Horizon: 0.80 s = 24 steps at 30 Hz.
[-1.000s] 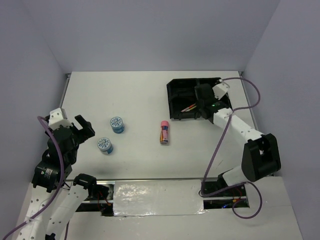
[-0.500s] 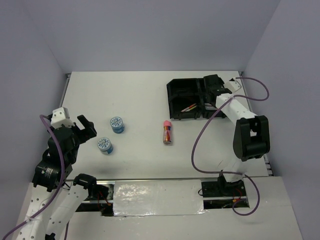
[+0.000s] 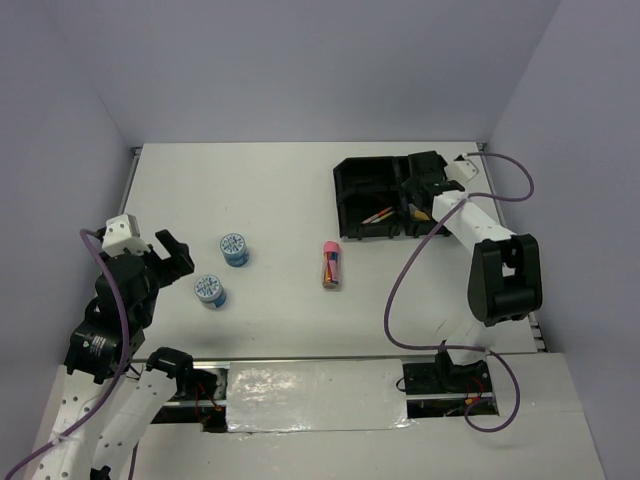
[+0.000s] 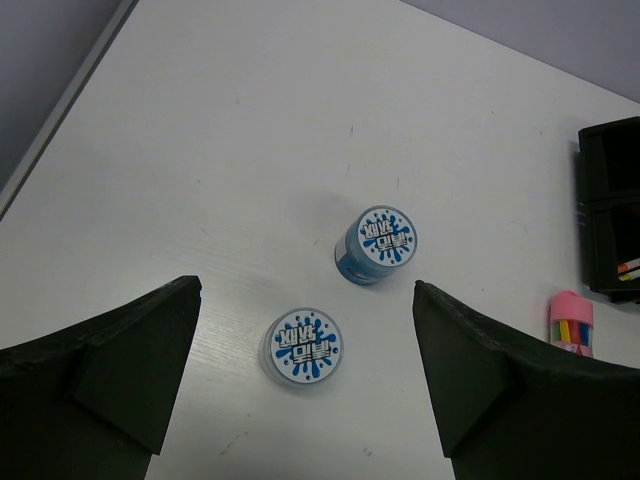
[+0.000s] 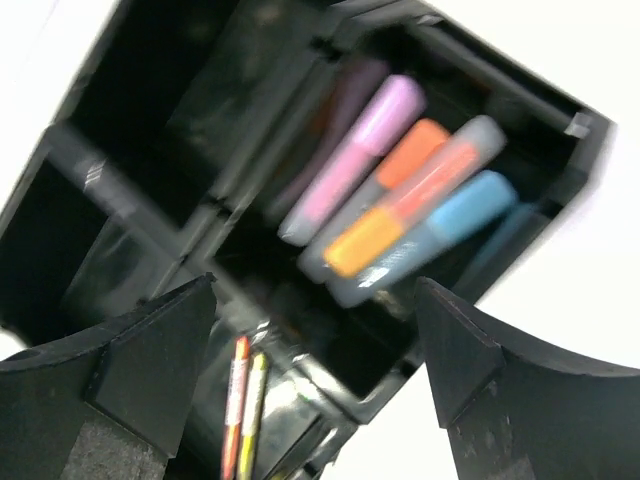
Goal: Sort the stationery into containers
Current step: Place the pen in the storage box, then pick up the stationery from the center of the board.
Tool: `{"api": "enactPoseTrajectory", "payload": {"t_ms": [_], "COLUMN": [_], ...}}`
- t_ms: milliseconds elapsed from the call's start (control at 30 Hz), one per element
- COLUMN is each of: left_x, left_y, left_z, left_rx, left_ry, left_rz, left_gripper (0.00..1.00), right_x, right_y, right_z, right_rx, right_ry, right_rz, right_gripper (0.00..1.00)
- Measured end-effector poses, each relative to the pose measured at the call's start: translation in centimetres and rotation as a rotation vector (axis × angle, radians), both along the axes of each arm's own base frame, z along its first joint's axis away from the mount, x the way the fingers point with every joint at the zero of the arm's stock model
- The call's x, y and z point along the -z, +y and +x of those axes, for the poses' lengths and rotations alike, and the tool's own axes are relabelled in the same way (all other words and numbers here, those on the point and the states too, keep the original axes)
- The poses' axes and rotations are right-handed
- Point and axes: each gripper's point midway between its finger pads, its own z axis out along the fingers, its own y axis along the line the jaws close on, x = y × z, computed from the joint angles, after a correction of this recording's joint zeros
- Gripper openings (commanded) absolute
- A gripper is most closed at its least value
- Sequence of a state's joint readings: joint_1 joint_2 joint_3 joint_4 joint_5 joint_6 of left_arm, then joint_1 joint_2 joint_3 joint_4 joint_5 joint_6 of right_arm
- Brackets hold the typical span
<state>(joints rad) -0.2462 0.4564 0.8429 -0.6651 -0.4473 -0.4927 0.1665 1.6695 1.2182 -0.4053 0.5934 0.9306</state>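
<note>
Clear tube of coloured pencils lies flat on the open table [image 3: 270, 190], mid-field, long axis running near to far, pink cap at the far end. It sits in front of the black tray's left end. Over on the left, two lidded tubs [image 4: 377, 243] and [image 4: 305, 343] stand on their flat faces, printed tops up, near each other but apart. The left gripper [image 4: 305, 290] hovers above them, fingers spread wide, nothing between them. At the tray, the right gripper [image 5: 312, 290] hangs above the compartments, fingers wide apart too and holding nothing. Below it one compartment holds a purple marker [image 5: 350, 160], an orange marker [image 5: 400, 205] and a blue marker [image 5: 445, 225], side by side and parallel. The neighbouring compartment holds an orange pen [image 5: 238, 400] and a yellow pen [image 5: 255, 393], lying together.
</note>
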Motion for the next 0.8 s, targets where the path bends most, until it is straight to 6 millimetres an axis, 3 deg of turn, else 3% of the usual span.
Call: {"api": "enactPoseTrajectory", "payload": {"t_ms": [67, 100, 133, 233, 367, 467, 567, 800], "left_x": [0.0, 0.0, 0.0, 0.0, 0.3, 0.4, 0.5, 0.5], "left_y": [0.0, 0.0, 0.0, 0.0, -0.1, -0.1, -0.1, -0.1], "left_z": [0.0, 0.0, 0.0, 0.1, 0.2, 0.3, 0.4, 0.4], "left_rx": [0.0, 0.001, 0.0, 0.0, 0.0, 0.0, 0.0, 0.003], "left_ry": [0.0, -0.001, 0.0, 0.002, 0.015, 0.022, 0.026, 0.025], "left_rz": [0.0, 0.0, 0.0, 0.0, 0.004, 0.005, 0.006, 0.006], "left_gripper": [0.99, 0.99, 0.99, 0.99, 0.99, 0.99, 0.99, 0.99], "right_x": [-0.6, -1.1, -1.7, -4.3, -8.2, -9.1, -6.6, 2.2], "right_y": [0.9, 2.1, 3.6, 10.2, 20.2, 25.7, 27.3, 27.0], "right_z": [0.5, 0.9, 1.0, 0.5, -1.8, -4.0, -5.7, -8.8], "right_rx": [-0.061, -0.131, -0.208, -0.504, -0.84, -0.999, -1.053, -1.076], "right_ry": [-0.025, -0.048, -0.069, -0.121, -0.164, -0.158, -0.08, 0.211], "right_rz": [0.006, 0.007, 0.012, -0.016, -0.097, -0.107, -0.114, -0.15], "right_gripper": [0.92, 1.0, 1.0, 1.0, 1.0, 1.0, 1.0, 1.0]}}
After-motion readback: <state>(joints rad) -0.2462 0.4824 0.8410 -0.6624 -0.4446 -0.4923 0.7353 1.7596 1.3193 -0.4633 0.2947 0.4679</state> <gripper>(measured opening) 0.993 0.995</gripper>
